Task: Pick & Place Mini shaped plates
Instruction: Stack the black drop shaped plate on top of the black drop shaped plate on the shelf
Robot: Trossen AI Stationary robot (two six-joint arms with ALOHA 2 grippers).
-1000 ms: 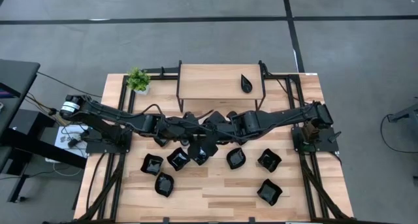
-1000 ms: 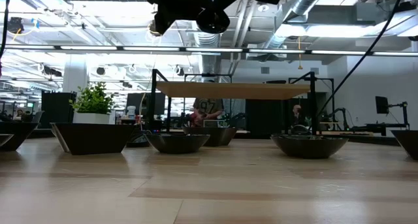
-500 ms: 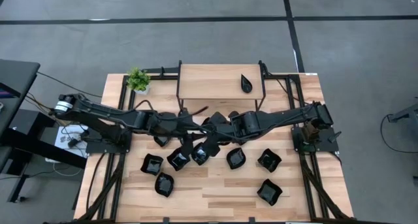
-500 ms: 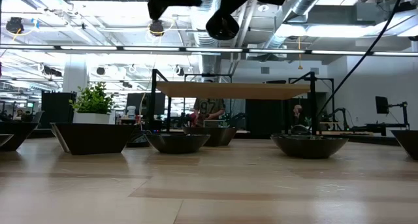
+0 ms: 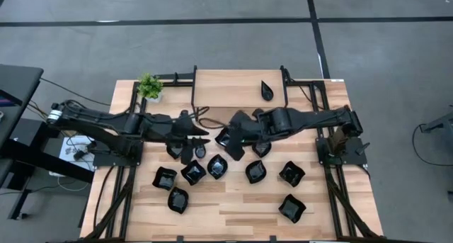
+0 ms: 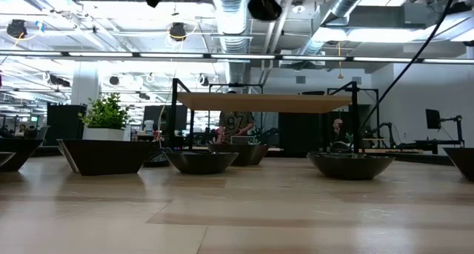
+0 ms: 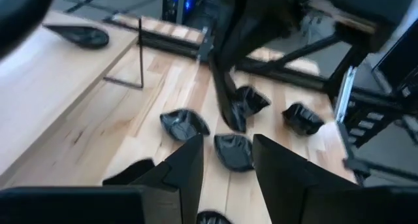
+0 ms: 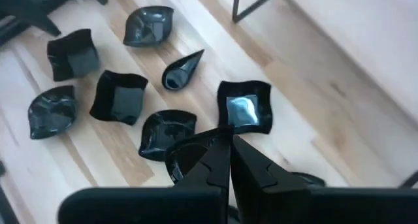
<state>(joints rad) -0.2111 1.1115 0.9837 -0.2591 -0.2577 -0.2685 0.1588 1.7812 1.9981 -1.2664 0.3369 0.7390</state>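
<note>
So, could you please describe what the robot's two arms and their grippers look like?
Both arms are dark, near black, slim and jointed, with thin black cables trailing along them. The left gripper and right gripper each end in two flat, angular dark fingers. A white band is visible on the left arm.

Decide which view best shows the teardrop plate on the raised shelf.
The high view: the teardrop plate lies whole on the shelf, seen from above. The left wrist view catches it at a slant. The low view sees only the shelf's edge; the right wrist view misses the plate.
</note>
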